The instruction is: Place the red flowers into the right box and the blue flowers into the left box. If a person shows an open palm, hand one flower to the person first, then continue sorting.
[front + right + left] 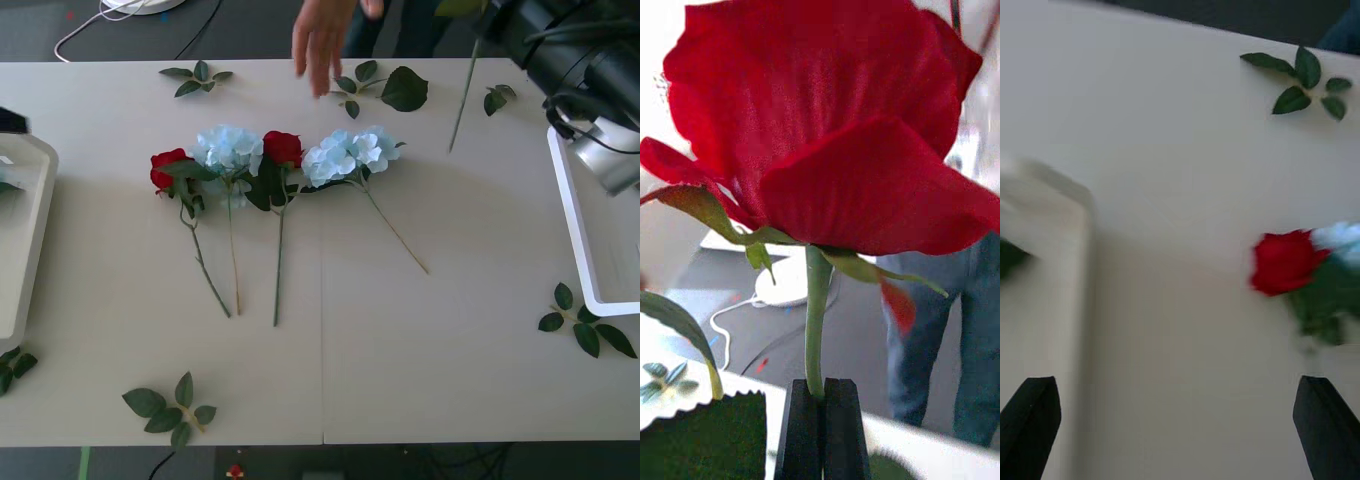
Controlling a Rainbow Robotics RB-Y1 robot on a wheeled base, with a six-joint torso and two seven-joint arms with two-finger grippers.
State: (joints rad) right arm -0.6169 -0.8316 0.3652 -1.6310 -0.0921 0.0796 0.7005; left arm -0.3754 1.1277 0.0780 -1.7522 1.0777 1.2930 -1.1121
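My right gripper [822, 384] is shut on the green stem of a red flower [827, 127], whose big head stands just beyond the black fingers. In the front view that stem [463, 95] hangs from my right arm [570, 50] over the far right of the table. Two red flowers [168, 168] [282, 147] and two blue flowers [228, 148] [350, 152] lie in a row mid-table. The left box [25, 230] sits at the left edge, the right box [575, 225] at the right. My left gripper [1176, 386] hangs open beside the left box's rim [1079, 225].
A person's hand [322, 40] reaches over the table's far edge with fingers pointing down, above a leaf sprig [385, 88]. More loose sprigs lie at the back left [196, 78], front left [168, 408] and front right [585, 325]. Trousered legs [955, 330] stand behind.
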